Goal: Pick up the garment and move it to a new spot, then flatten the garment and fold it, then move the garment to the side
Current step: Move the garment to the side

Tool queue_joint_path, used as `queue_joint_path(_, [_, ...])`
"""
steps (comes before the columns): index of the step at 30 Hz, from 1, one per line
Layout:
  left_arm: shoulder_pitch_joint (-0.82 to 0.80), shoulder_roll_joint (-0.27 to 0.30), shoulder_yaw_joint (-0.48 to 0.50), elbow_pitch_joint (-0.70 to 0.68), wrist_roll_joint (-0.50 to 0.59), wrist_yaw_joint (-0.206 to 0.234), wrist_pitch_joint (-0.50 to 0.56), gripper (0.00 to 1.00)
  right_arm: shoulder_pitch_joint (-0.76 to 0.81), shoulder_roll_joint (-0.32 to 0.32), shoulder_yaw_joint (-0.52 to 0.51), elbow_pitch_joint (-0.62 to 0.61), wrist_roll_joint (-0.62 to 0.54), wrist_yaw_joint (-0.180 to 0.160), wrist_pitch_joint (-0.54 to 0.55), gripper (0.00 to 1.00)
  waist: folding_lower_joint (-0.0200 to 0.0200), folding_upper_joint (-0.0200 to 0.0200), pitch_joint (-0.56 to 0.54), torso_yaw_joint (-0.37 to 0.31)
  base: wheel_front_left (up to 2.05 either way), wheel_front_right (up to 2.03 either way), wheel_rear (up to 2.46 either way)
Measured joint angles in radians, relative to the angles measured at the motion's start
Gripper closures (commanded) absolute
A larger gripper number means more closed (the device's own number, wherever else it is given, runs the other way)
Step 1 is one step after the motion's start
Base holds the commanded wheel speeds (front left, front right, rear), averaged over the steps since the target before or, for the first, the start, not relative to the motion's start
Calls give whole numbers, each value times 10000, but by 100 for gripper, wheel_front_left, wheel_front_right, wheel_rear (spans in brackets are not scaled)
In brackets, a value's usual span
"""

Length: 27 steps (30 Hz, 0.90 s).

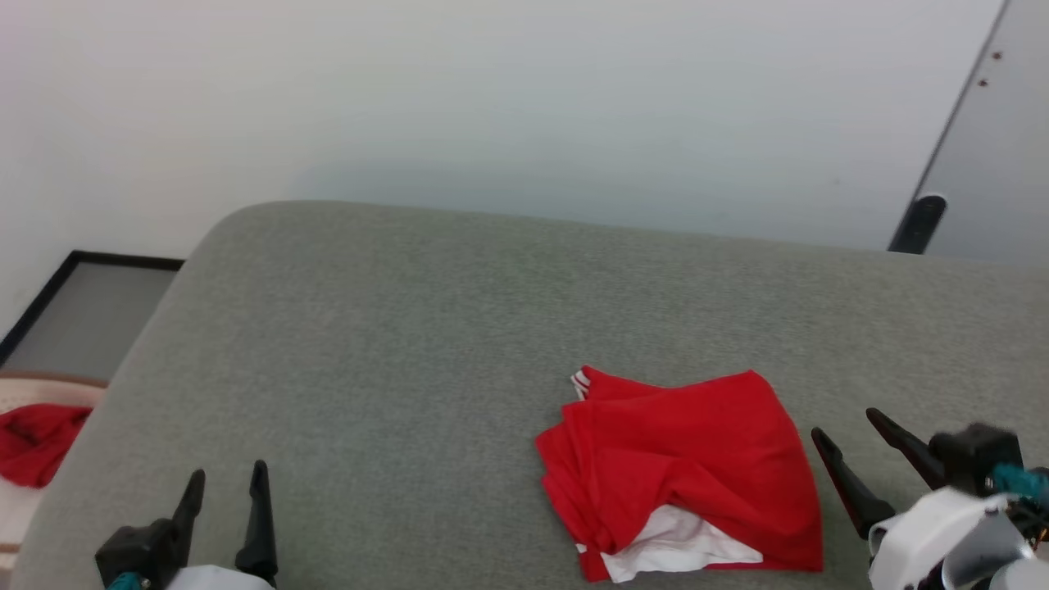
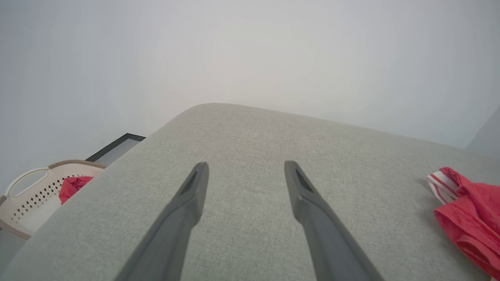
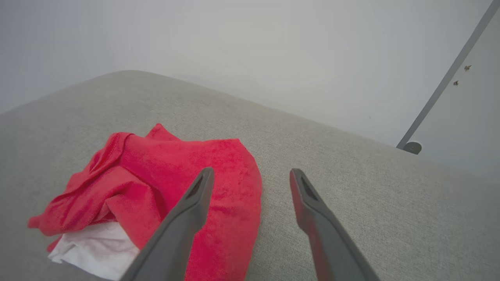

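Garment (image 1: 680, 459), a loosely bunched red jersey, lay on the grey cushion's (image 1: 410, 328) near right part. The right gripper (image 1: 842, 421) hovered over the cushion's near right edge and the left gripper (image 1: 228, 469) over its near left, jaws apart and empty. Folding seemed still to come; the next move probably called for grasping the bundle before flattening it.

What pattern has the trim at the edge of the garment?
Red and white stripes; the trim of the garment shows best in the left wrist view.

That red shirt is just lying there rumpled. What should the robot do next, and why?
Probably ease the right gripper leftward onto the garment: its fingers stand open just beside that loosely bunched heap, while the left gripper, also open, sits far off.
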Motion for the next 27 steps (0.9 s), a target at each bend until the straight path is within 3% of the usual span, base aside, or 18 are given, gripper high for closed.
queue_joint_path(12, [-553, -249, -397, 161, 4, -174, 0, 0, -1143, -909, 702, -13, 1214, 2, 4500, 0, -1, 0, 445, 698, 0, 0, 0])
queue_joint_path(21, [-1533, -646, -740, 263, 31, -297, 0, 0, -1690, -901, 585, 215, 1467, 0, 6468, 0, 0, 0, 1720, 1090, 0, 0, 0])
queue_joint_path(27, [-1779, -757, -719, 336, 58, -353, 0, 0, -2145, -708, 608, 527, 1724, 0, 7131, 0, 0, 0, 2335, 1310, 0, 0, 0])
